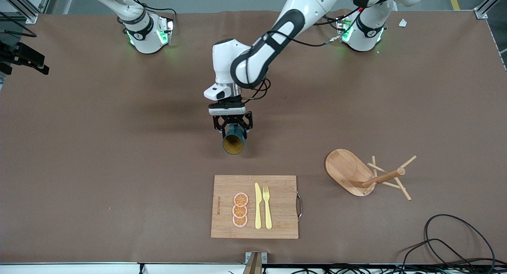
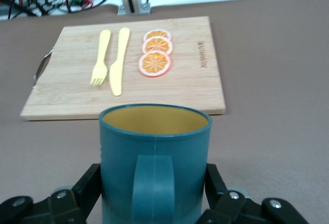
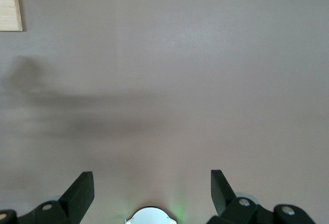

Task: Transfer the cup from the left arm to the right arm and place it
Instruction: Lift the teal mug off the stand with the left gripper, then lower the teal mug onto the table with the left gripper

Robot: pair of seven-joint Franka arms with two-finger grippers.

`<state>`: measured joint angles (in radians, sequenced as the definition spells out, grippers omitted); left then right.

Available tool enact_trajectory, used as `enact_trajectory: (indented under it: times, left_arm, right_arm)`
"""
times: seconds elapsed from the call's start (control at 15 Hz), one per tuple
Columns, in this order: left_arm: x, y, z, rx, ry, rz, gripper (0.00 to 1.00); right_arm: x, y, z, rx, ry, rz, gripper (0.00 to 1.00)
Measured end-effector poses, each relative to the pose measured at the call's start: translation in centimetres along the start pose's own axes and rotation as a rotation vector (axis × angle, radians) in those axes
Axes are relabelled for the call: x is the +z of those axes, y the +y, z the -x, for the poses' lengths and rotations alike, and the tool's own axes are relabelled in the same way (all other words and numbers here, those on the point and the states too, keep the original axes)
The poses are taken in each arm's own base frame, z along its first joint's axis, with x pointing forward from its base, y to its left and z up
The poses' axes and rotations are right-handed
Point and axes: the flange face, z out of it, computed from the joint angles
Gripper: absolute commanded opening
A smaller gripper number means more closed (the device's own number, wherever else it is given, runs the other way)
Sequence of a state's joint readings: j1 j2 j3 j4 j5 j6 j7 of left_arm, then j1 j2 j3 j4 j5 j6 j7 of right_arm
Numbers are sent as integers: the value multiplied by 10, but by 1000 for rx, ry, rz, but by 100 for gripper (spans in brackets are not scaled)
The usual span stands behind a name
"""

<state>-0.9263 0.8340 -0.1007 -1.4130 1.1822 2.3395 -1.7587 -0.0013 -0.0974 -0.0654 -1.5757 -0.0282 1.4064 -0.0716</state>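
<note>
The teal-green cup (image 1: 233, 141) with a mustard-yellow inside is held in my left gripper (image 1: 233, 128) over the middle of the table, its mouth tipped toward the front camera. In the left wrist view the cup (image 2: 154, 152) fills the space between the fingers (image 2: 87, 188), which are shut on its sides, with the handle facing the camera. My right gripper (image 3: 152, 183) is open and empty over bare brown table. It is at the left edge of the front view, partly cut off; that arm's base (image 1: 146, 32) shows too, waiting.
A wooden cutting board (image 1: 277, 187) with three orange slices (image 1: 240, 210), a yellow knife (image 1: 258, 206) and a fork (image 1: 267, 206) lies nearer the front camera than the cup. A wooden mug tree (image 1: 368, 177) lies tipped over toward the left arm's end. Cables (image 1: 451, 242) lie at the front corner.
</note>
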Motion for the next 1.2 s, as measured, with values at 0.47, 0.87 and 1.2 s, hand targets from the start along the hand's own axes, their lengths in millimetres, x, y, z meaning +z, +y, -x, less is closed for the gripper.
enact_trajectory:
  times: [0.47, 0.87, 1.2]
  left_arm:
    - [35, 9, 77, -24, 247, 116, 63]
    - [31, 19, 106, -72, 338, 126, 100]
    - [-21, 49, 140, -221, 238, 63, 100]
  right_arm:
    - [0, -1, 0, -2, 4, -7, 100]
    - [-6, 2, 0, 5, 15, -7, 100]
    - [-9, 5, 1, 11, 22, -7, 100]
